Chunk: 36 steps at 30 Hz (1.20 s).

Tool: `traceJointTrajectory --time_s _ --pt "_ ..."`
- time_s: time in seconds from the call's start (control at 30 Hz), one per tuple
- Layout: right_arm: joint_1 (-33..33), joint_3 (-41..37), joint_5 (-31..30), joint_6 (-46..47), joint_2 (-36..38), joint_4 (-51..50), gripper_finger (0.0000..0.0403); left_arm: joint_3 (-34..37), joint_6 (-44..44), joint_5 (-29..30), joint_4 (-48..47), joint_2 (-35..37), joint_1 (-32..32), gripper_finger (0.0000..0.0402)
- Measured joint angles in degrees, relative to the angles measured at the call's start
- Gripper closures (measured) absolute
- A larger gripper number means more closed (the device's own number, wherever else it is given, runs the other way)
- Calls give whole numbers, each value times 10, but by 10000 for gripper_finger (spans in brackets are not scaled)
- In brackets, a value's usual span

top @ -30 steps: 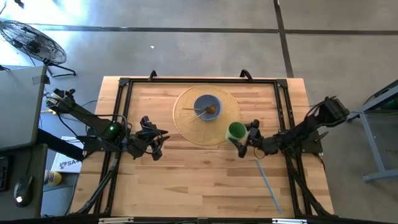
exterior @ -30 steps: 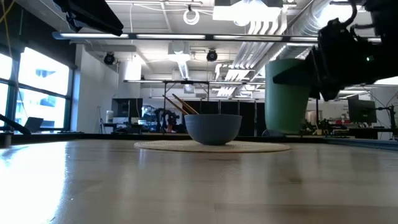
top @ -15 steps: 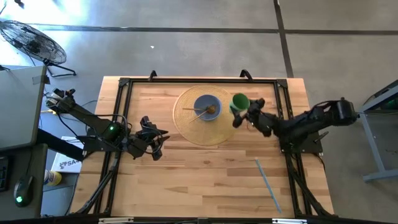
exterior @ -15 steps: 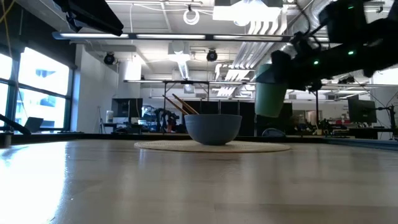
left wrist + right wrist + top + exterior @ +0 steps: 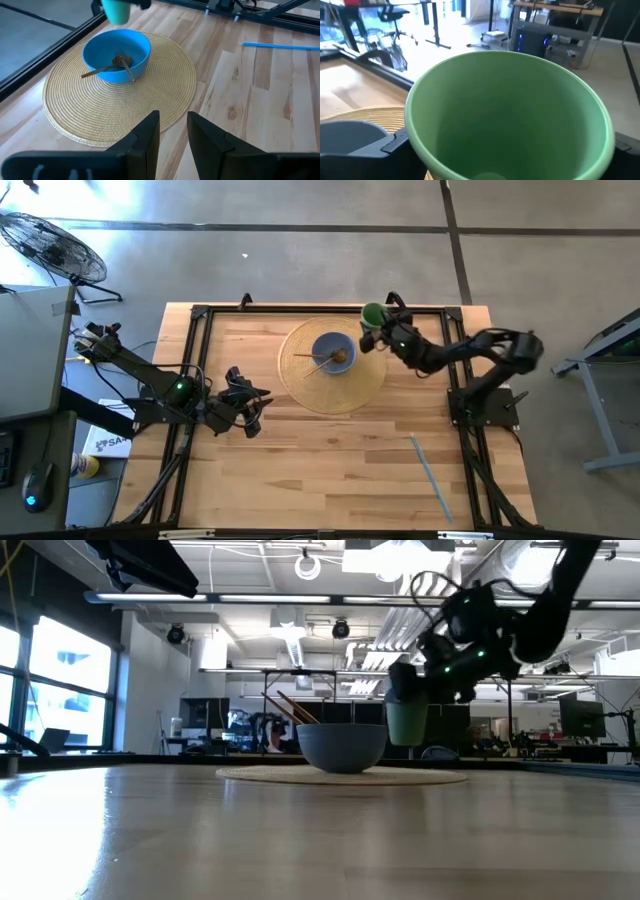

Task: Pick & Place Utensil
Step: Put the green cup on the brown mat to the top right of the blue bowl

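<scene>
Whereas a second ago the right tool [image 5: 385, 335] carried the green cup [image 5: 373, 314] near the right edge of the woven placemat [image 5: 300, 385], it now holds it — fingers pinching the cup — at the mat's far right edge, raised clear of the table [image 5: 300, 470]. The cup has travelled away from the blue straw [image 5: 430, 477], which lies untouched at the near right; judged so, no utensil has yet been placed in it. The cup's interior appears empty. A blue bowl [image 5: 333, 352] at mat centre holds what look like two wooden utensils [image 5: 322, 361]. Left tool [image 5: 250, 402] waits at the table's left, fingers slightly spread.
</scene>
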<state>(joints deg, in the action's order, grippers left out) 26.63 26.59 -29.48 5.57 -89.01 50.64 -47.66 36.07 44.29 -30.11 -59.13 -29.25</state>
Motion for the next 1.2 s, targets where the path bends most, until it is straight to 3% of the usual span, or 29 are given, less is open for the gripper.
traceJointTrajectory --time_s 0.17,0.37,0.77,1.2 --pt "14 53 11 4 -80 2 38 0 0 0 0 0 0 305" --pt "25 86 -17 38 -133 6 38 0 -10 -5 0 0 0 305" --pt "34 81 7 73 -143 7 36 0 -11 -11 1 0 0 305" --pt "34 81 13 69 -143 -14 5 0 -11 -7 2 0 0 305"
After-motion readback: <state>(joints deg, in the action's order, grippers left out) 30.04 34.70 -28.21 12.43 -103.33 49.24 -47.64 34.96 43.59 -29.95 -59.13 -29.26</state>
